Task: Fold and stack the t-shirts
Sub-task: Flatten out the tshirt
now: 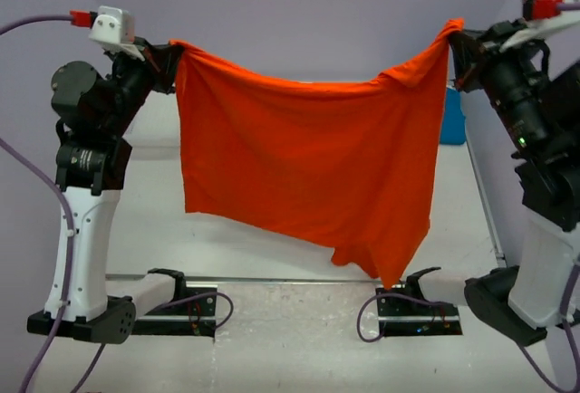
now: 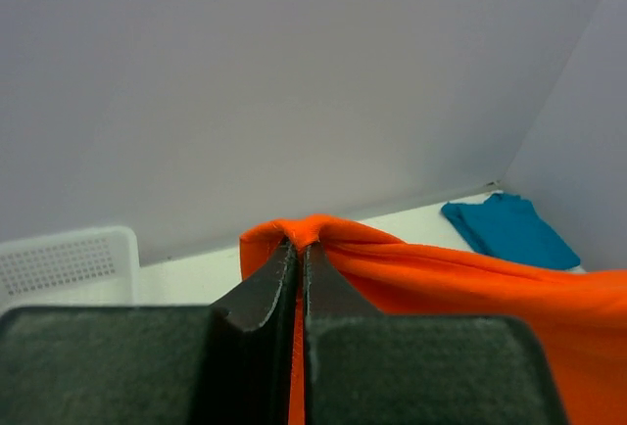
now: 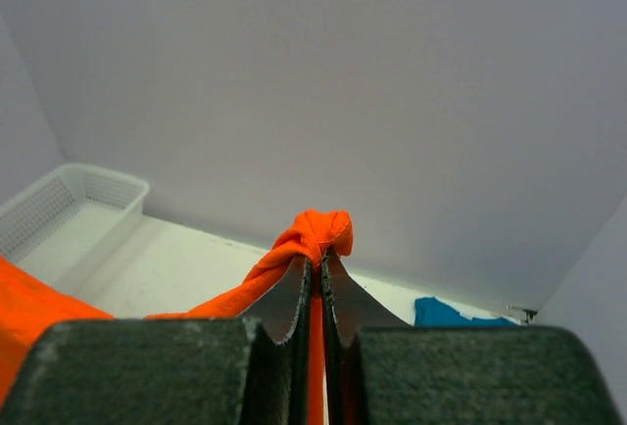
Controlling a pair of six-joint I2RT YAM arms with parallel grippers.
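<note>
The bright orange-red cloth t-shirt [image 1: 308, 167] hangs in the air like a curtain in the top external view, stretched between the two arms above the pale table [image 1: 154, 221]. The left gripper [image 1: 172, 49] pinches its upper left corner and the right gripper [image 1: 453, 35] its upper right corner. The held edge runs left to right and sags in the middle. The cloth drops from it toward the near edge of the table, with the bottom edge hanging lower on the right. Whether it touches the table cannot be told. The shirt therefore lies below and between both grippers, and neither arm is nearer. Laying it flat would, I judge, mean lowering both corners together. A sliver of the teal-blue cloth t-shirt [image 1: 451, 117] shows past the right corner, nearer the right arm.

In the left wrist view, the dark fingers are pressed together on a bunched fold of orange cloth, with almost no gap between them. The cloth trails off to the right. The teal-blue shirt lies folded on the table in the far right corner, and a white plastic mesh basket [image 2: 69, 263] sits at the left, well apart from it.

In the right wrist view, these fingers are likewise clamped on a knot of orange cloth that pokes up above their tips. The basket is far left and the teal-blue shirt is to the right.

By count there are two t-shirts, one basket and two grippers, both gripping the same shirt.
</note>
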